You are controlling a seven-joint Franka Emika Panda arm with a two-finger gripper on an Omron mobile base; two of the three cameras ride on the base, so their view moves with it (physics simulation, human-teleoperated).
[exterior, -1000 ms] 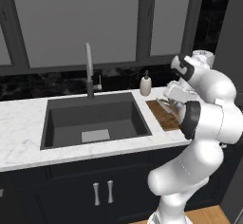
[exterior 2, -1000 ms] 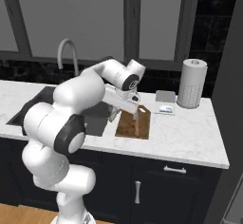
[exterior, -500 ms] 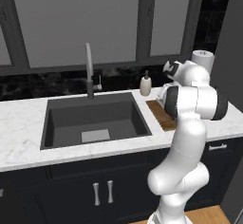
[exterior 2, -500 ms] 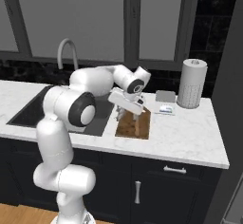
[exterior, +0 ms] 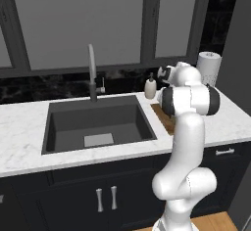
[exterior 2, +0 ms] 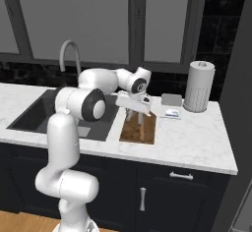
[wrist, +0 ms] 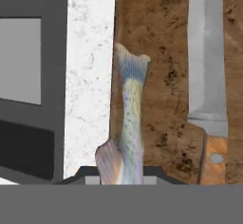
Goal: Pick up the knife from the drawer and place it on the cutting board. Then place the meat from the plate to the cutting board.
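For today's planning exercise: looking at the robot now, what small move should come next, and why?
Probably lower a little, then open. The gripper is shut on the meat, which hangs over the cutting board beside the knife already lying there.

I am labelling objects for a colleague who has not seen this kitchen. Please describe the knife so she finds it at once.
Right of the sink lies a reddish-brown cutting board. The knife rests flat on it: silver blade, orange-brown wooden handle, unlike the pale, speckled, fish-like meat beside it.
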